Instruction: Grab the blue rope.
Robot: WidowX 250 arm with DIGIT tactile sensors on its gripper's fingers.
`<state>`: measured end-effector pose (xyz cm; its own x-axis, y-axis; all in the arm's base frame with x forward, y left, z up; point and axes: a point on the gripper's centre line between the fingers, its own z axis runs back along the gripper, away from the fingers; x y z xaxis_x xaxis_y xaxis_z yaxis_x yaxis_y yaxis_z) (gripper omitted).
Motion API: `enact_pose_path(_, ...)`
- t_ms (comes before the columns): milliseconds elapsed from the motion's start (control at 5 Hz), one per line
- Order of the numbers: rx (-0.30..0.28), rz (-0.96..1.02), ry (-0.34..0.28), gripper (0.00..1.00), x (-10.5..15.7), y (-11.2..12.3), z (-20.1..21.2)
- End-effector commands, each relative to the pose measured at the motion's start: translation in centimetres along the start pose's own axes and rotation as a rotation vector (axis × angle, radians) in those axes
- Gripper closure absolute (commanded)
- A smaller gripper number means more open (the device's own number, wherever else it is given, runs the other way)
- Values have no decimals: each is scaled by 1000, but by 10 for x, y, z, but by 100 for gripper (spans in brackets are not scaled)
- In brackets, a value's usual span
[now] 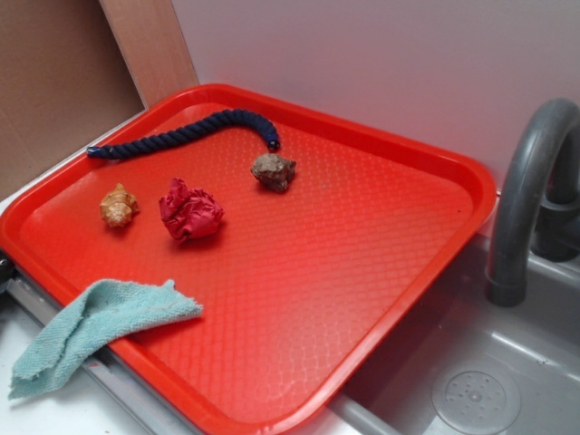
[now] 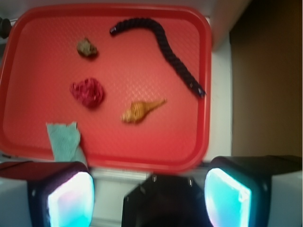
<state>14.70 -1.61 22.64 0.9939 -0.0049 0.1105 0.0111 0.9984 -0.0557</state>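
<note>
The tray (image 1: 381, 263) is bright red with a fine woven texture. The blue rope (image 1: 190, 133) is dark navy, twisted. The crumpled cloth ball (image 1: 189, 211) is crimson; one shell (image 1: 118, 206) tan-orange, the other (image 1: 273, 170) brown-grey. The towel (image 1: 91, 322) is pale teal.

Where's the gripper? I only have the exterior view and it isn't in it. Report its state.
Observer: The gripper shows in the wrist view, jaws wide apart, holding nothing.
Operator: Tell me where it stands.
Observer: Outside the red tray, off the edge where the teal towel hangs over.
Operator: Give me the rope's place from there.
Observer: The blue rope lies along the tray's far side, toward the upper right of the wrist picture, touching none of the other items.
</note>
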Motion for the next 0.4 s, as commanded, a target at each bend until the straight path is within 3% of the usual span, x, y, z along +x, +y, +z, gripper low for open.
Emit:
enact_pose_path(0, -7, -138, -67, 0, 58, 19, -36)
enact_pose_path(200, -23, -374, -134, 0, 89, 16, -66)
